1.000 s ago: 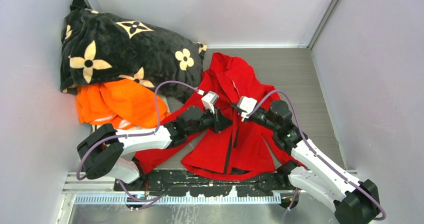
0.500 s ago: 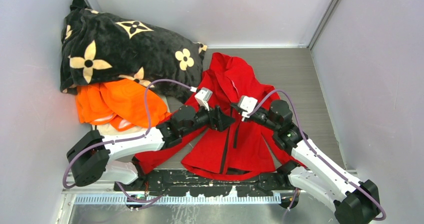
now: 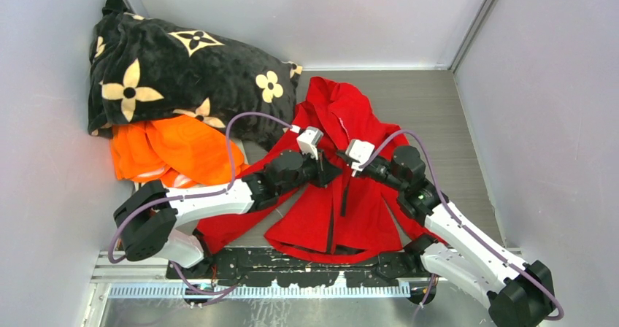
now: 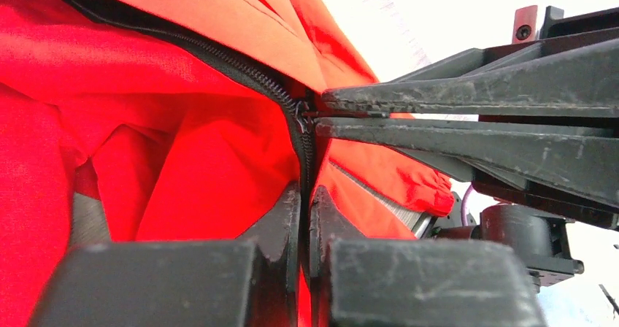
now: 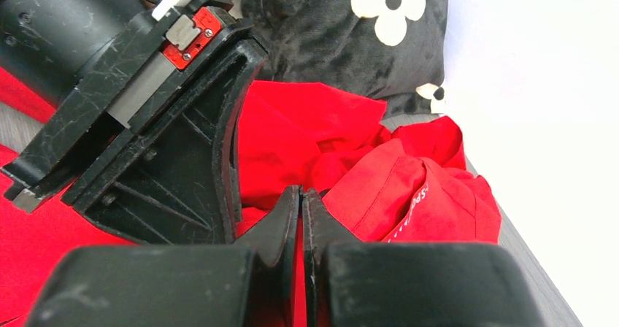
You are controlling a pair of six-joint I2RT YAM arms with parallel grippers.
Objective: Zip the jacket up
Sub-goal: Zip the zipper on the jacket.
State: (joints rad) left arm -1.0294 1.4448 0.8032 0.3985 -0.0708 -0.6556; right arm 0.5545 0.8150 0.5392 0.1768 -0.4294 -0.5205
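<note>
The red jacket (image 3: 361, 217) lies front up on the table, its dark zip (image 4: 306, 155) joined along the lower front and split above (image 4: 233, 60). My left gripper (image 3: 333, 174) is shut on the joined zip just below the slider (image 4: 306, 195). My right gripper (image 3: 342, 154) reaches in from the right and is shut on the thin zip pull at the slider (image 4: 325, 113). In the right wrist view its fingers (image 5: 301, 194) are pressed together over red cloth, with the left arm's wrist body (image 5: 146, 122) close on the left. The two grippers nearly touch.
A black flower-patterned blanket (image 3: 168, 71) is heaped at the back left, with an orange garment (image 3: 175, 152) in front of it. Grey walls close in on the left, back and right. A black perforated rail (image 3: 306, 265) runs along the near edge.
My left gripper opened and drew back to the left, then came forward again and shut on the zip. The right gripper stayed shut and barely moved.
</note>
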